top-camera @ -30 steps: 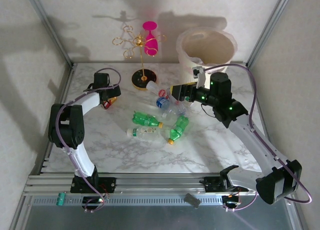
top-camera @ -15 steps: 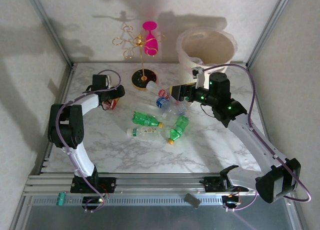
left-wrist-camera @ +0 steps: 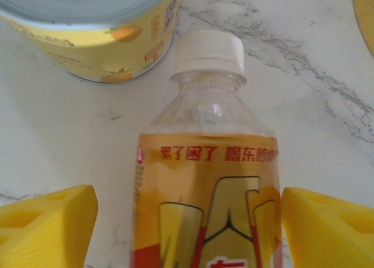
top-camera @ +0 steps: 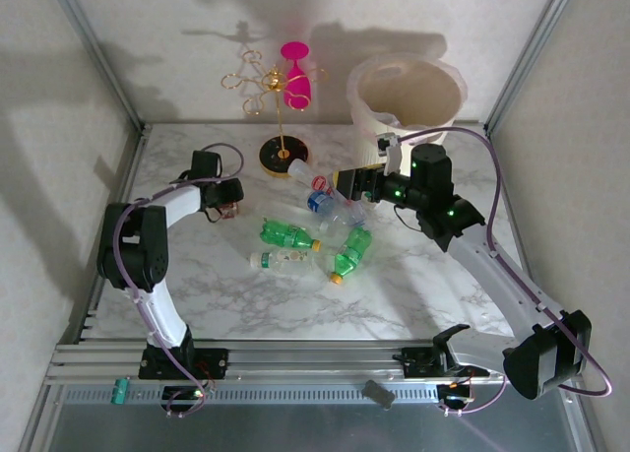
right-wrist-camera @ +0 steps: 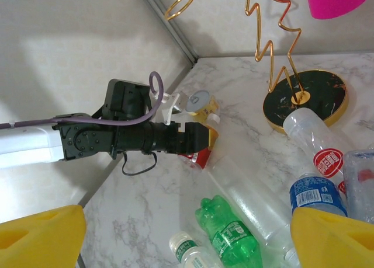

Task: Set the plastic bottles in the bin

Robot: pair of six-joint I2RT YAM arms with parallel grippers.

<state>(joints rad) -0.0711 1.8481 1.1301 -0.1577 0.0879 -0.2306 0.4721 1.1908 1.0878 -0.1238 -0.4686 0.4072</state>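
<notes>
My left end effector straddles the amber-labelled, white-capped plastic bottle lying on the marble surface, jaws partly wide, one side not touching. My right end effector hangs wide open near the cream-white translucent bin.

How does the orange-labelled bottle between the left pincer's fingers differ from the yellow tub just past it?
The bottle has a clear neck and a white screw cap; the tub has opaque yellow walls printed with fruit and a grey lid. The bottle lies between the fingers of the left pincer; the tub sits beyond them. The tub looks broader. Both are yellow-orange and rest on the marble table.
</notes>
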